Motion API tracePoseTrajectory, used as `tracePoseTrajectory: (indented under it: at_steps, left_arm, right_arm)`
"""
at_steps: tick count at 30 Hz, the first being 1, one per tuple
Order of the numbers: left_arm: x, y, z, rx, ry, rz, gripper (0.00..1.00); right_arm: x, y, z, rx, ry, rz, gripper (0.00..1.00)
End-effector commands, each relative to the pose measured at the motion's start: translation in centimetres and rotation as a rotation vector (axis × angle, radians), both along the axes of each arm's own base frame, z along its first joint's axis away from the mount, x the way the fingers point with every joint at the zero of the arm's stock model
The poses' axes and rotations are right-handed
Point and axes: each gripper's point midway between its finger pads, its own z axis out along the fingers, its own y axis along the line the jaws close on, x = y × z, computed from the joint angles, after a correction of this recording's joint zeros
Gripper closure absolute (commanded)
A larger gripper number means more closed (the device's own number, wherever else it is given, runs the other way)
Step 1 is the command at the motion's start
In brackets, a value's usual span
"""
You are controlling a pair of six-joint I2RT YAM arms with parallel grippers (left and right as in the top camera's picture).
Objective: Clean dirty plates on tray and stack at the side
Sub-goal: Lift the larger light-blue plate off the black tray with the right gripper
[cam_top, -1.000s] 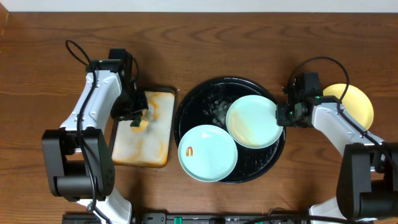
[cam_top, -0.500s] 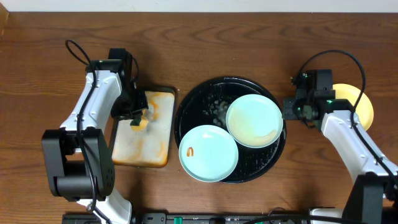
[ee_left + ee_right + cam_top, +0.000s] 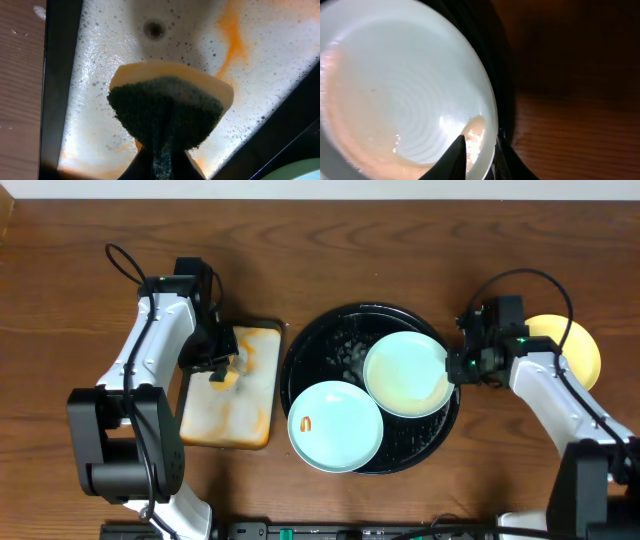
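Right gripper (image 3: 456, 366) has returned, now part open at the mint plate's (image 3: 405, 374) rim.

Left end effector (image 3: 221, 368) clamped, arm angled inward, right end effector (image 3: 458, 367) part open, elbow bent

the right arm covers much of the pale yellow plate (image 3: 572, 345) in the overhead view, leaving only its far side showing. the front mint-blue plate (image 3: 335, 425) hides the black tray (image 3: 330, 345) rim under it, and the rear mint-blue plate (image 3: 407, 374) covers more of the tray floor. the left wrist view cuts off the white tray (image 3: 280, 70) at the top and bottom, and the sponge (image 3: 167, 112) hides the left pincer (image 3: 222, 368) tips. in the right wrist view the plate (image 3: 395, 85) runs off the left and top edges; the right pincer (image 3: 479, 155) is dark, blurred and cropped at the bottom, its finger (image 3: 455, 157) over the plate's rim, grip unclear
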Motion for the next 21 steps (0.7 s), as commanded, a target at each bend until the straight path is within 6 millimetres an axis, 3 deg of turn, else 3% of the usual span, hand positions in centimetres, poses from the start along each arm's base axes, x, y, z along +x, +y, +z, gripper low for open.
tracePoseTrajectory:
  at_steps: [1, 13, 21]
  left_arm:
    - [-0.1, 0.3, -0.1, 0.015, 0.004, -0.013, 0.91]
    - [-0.1, 0.3, -0.1, 0.015, 0.004, -0.013, 0.91]
    - [-0.1, 0.3, -0.1, 0.015, 0.004, -0.013, 0.91]
  right_arm:
    - [0.1, 0.0, -1.4, -0.002, 0.037, -0.019, 0.82]
    - [-0.8, 1.1, -2.2, 0.018, 0.083, -0.024, 0.86]
    - [0.2, 2.0, -2.0, 0.041, 0.046, -0.048, 0.84]
